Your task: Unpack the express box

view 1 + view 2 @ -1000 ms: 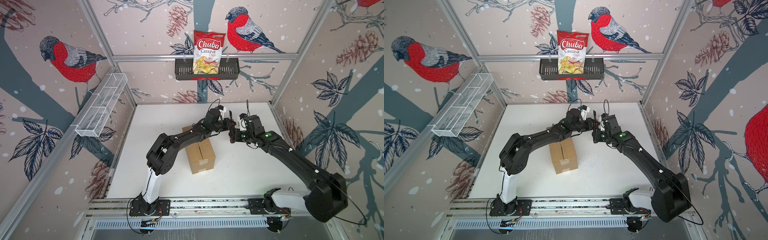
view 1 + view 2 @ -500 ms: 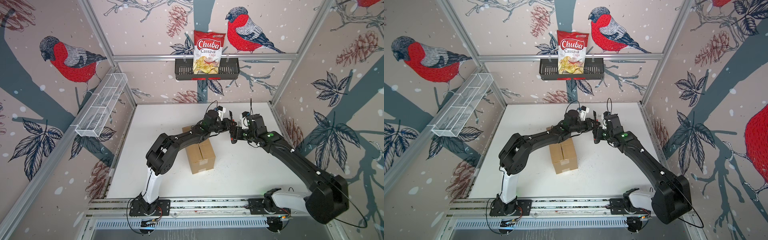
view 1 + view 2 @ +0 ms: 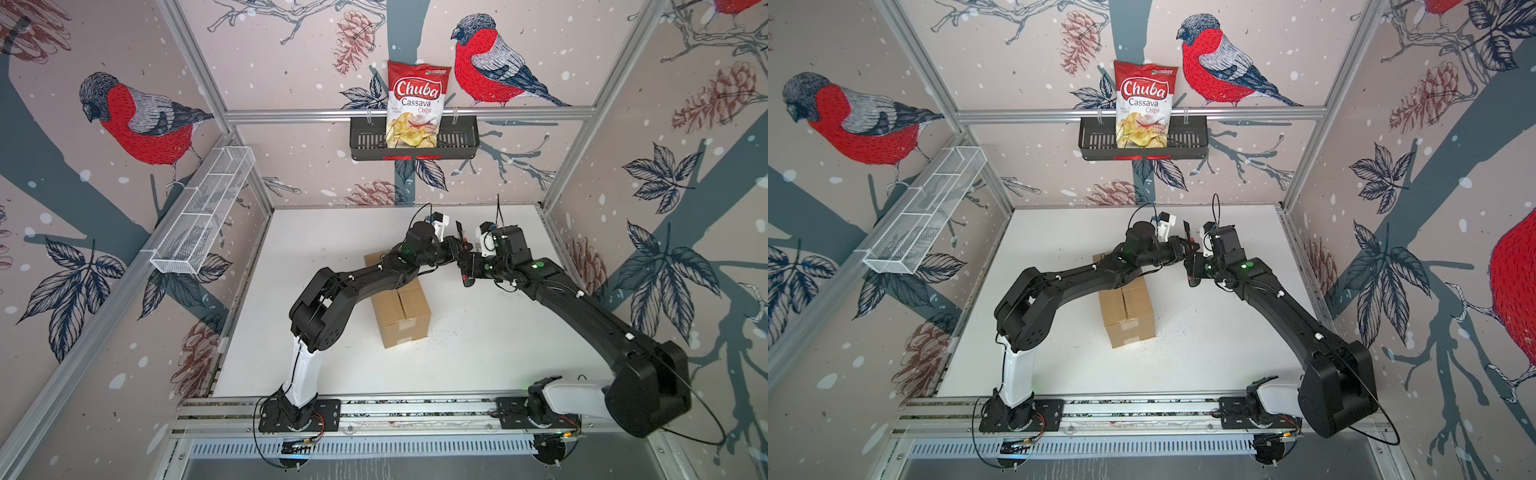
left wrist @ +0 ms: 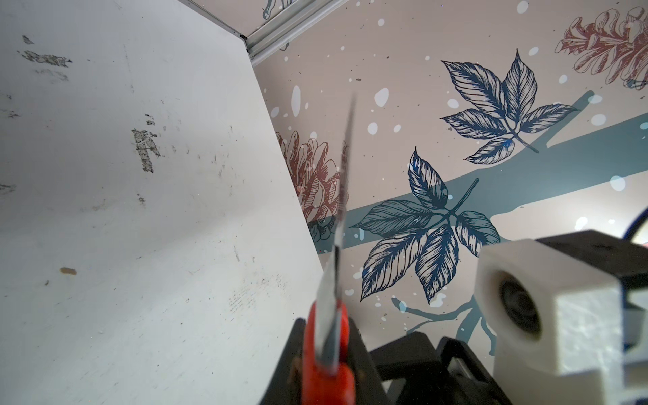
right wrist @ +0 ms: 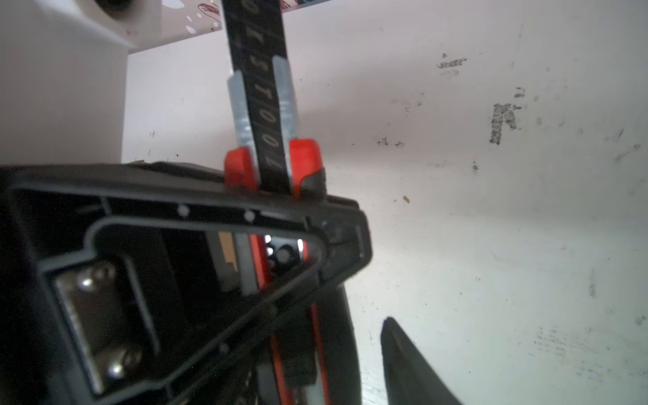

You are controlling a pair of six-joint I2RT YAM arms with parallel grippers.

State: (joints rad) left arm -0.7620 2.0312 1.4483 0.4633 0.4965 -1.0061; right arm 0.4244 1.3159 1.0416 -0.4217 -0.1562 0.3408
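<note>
The express box (image 3: 401, 311) (image 3: 1129, 311), a brown carton with its flaps down, lies on the white table under the left forearm. Above and behind it, my left gripper (image 3: 457, 249) (image 4: 326, 354) is shut on a red and black utility knife (image 4: 326, 368) (image 5: 270, 147), whose blade (image 4: 345, 168) is out. My right gripper (image 3: 469, 268) (image 3: 1196, 268) meets it from the right, jaws open around the knife's handle. In the right wrist view, bare table shows between the handle and one of its fingers (image 5: 406, 368); the other finger is hidden.
A black wall basket (image 3: 461, 143) on the back rail holds a Chuba chips bag (image 3: 417, 104). A white wire shelf (image 3: 203, 212) hangs on the left wall. The white table (image 3: 498, 353) is walled on three sides, with a metal rail (image 3: 415, 409) in front.
The right gripper has shifted slightly toward the back beside the left gripper. The left arm, the knife and the box have stayed where they were.
</note>
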